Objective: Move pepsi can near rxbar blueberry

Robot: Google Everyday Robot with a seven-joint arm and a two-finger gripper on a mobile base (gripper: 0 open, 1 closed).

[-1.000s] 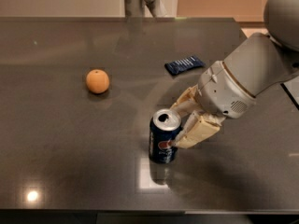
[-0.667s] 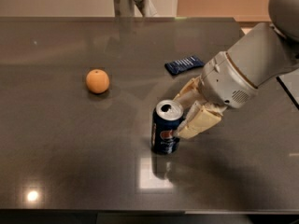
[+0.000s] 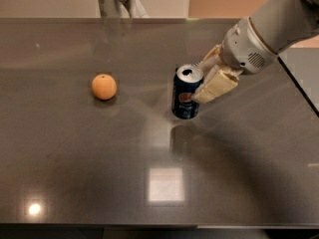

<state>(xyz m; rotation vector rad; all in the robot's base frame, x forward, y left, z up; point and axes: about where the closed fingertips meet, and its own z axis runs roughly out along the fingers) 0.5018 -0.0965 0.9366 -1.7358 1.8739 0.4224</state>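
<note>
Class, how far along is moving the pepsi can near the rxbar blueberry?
Done: the claw, reaching from the right, grips the upright pepsi can. In hand: the can, held just above the table. Left: placing it by the rxbar blueberry, not visible now.

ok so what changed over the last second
The gripper, closed on the can, has carried it across the table, away from the camera and slightly right, toward where the bar lay. The bar no longer shows; the can and gripper probably hide it. The orange stayed put, and the can is upright as before.
</note>
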